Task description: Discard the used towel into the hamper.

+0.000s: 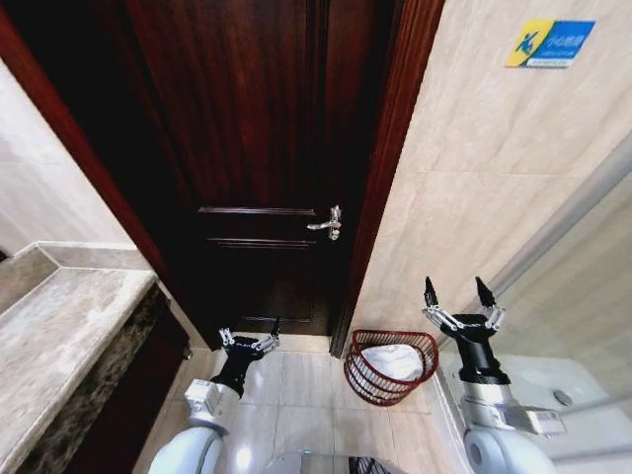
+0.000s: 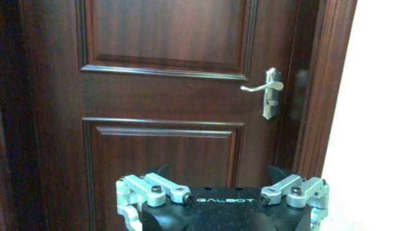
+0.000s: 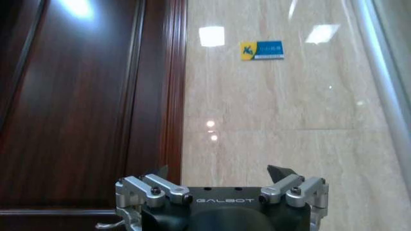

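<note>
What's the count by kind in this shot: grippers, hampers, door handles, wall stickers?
Grippers: 2, left gripper and right gripper, both open and empty
Hampers: 1, hamper on the floor, white cloth inside
Door handles: 1, door handle
Wall stickers: 1, sticker
Total: 5

The hamper (image 1: 391, 366) stands on the floor right of the door (image 1: 247, 148), against the wall (image 1: 474, 178).

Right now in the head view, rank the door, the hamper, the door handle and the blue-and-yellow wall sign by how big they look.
Largest to smallest as they appear:
1. The door, by far.
2. The hamper, with white cloth inside.
3. The wall sign.
4. The door handle.
The sign sits nearer to the camera than the hamper, so apparent size may not match true size.
</note>
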Motion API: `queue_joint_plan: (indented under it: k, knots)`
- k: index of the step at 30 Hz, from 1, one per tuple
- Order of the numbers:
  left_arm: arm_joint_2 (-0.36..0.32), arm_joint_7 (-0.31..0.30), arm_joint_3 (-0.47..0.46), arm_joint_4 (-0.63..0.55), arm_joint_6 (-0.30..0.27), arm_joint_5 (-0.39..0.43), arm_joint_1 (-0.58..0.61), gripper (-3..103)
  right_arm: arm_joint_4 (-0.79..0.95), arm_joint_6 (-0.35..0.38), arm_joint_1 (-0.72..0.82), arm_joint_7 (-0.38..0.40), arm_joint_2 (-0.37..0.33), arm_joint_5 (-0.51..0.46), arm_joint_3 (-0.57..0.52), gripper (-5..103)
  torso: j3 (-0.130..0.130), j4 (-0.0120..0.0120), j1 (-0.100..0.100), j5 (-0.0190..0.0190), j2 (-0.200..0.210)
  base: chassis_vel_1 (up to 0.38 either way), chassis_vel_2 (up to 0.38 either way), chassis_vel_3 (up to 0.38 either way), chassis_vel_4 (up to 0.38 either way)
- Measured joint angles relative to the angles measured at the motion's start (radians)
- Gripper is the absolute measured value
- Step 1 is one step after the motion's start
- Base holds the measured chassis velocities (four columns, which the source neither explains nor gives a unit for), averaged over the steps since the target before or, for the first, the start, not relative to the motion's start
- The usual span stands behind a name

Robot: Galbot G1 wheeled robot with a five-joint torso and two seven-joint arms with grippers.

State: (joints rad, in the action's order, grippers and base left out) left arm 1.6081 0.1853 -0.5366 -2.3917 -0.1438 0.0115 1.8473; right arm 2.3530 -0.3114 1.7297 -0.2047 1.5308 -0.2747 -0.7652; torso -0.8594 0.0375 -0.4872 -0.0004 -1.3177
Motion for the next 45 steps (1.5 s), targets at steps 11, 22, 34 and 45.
queue_joint_plan:
  k: [11, 22, 34, 45]
  knots:
    - [0.0, 0.0, 0.0, 0.0, 0.0, 0.0, 0.0, 100, -0.008, -0.002, -0.001, -0.013, 0.0, -0.002, 0.001, 100, 0.0, 0.0001, 0.001, 0.0002, 0.0, 0.207, -0.213, -0.192, 0.197]
    - [0.0, 0.0, 0.0, 0.0, 0.0, 0.0, 0.0, 100, -0.02, -0.046, -0.012, -0.037, 0.006, -0.001, 0.003, 100, 0.0, 0.0, 0.001, 0.0004, 0.0, 0.146, -0.153, -0.143, 0.146]
    - [0.0, 0.0, 0.0, 0.0, 0.0, 0.0, 0.0, 100, -0.011, -0.09, -0.013, -0.065, 0.004, -0.016, 0.0, 100, 0.0, 0.0, 0.0, 0.0003, 0.0, 0.008, -0.01, -0.01, 0.01]
    - [0.0, 0.0, 0.0, 0.0, 0.0, 0.0, 0.0, 100, -0.001, -0.103, -0.017, -0.071, 0.008, -0.016, 0.002, 100, 0.0, 0.0, 0.001, 0.0004, 0.0, -0.039, -0.052, -0.049, -0.034]
